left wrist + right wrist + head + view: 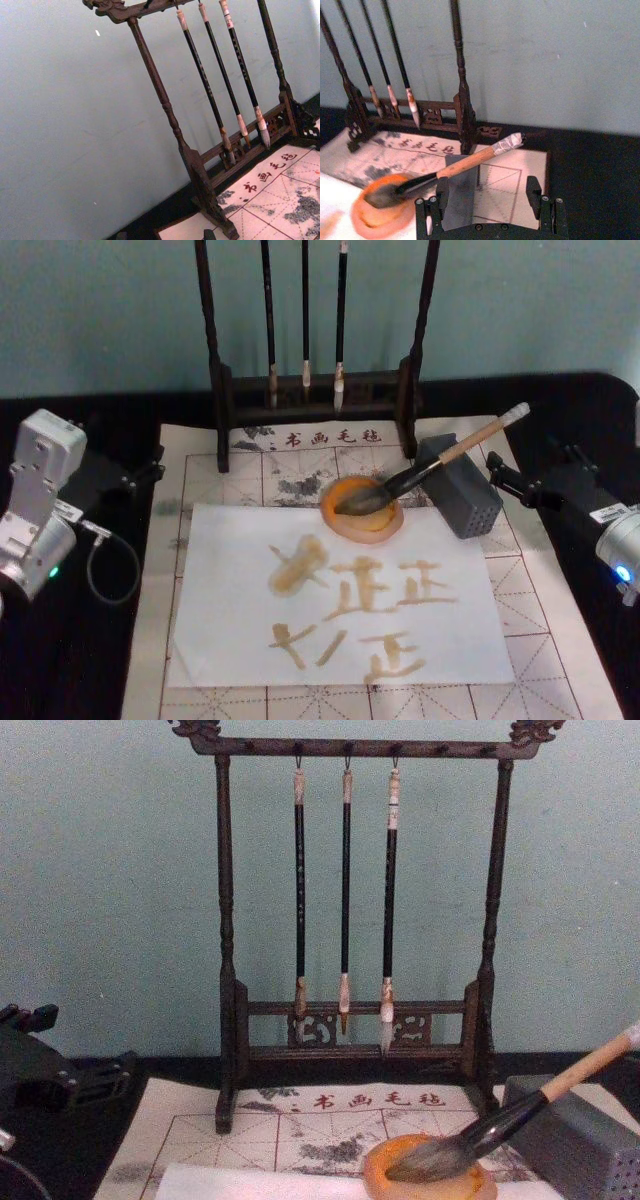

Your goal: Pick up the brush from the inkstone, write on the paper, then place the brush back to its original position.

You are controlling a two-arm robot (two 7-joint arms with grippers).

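Brush (430,468) lies bristles-first in the inkstone (335,525), handle propped on the grey block (470,505); left pincer (142,468) and right pincer (487,182) both gape empty.

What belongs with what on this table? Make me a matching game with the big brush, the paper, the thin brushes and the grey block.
1 brush
2 paper
3 thin brushes
4 grey block

A hanging from the rack
B bristles lying in the orange inkstone
C marked with tan strokes
D standing right of the inkstone

Pairs: 1-B, 2-C, 3-A, 4-D
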